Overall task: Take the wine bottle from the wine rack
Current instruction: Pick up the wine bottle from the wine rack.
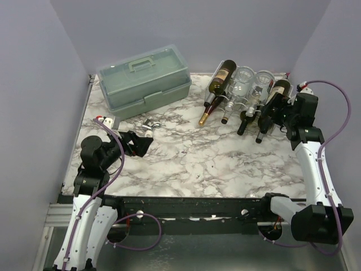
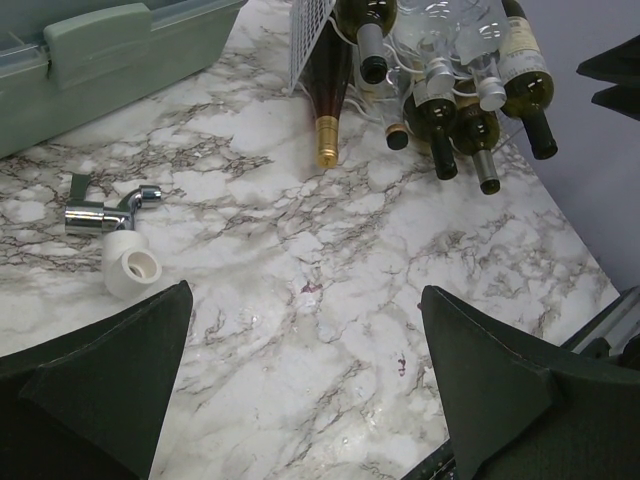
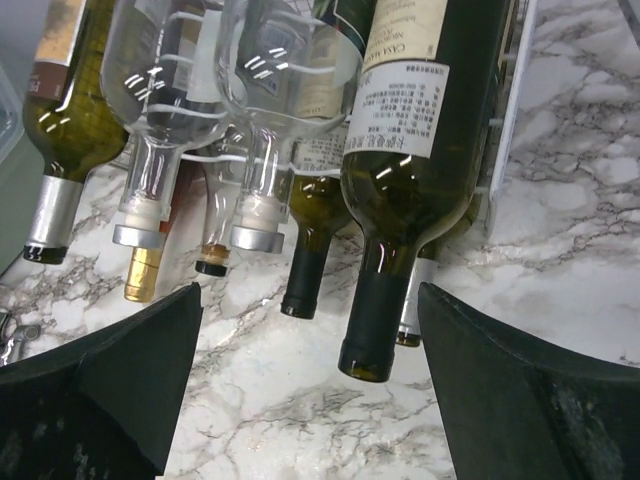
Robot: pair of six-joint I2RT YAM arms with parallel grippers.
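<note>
Wine bottle (image 3: 400, 190), dark green glass with a white label, lies at the right end of the wine rack (image 3: 503, 120), upper right in the top view, neck sloping toward the table (image 2: 330, 330). Right gripper (image 3: 308, 300): fingers apart, either side of the neck, not touching. Left gripper (image 2: 305, 290): spread wide, lower left.

**Robotics laboratory test cell.** Plain lavender wall panels (image 1: 186, 28) box in a marble-patterned tabletop (image 1: 186, 164). Two white-and-black robot arms (image 1: 316, 164) are bolted to a black mounting rail (image 1: 192, 204) at its near edge. Staged props include a grey-green plastic toolbox (image 1: 144, 82) and a white thin-wire grid rack (image 2: 310, 30) of glass bottles (image 3: 410, 150).
</note>
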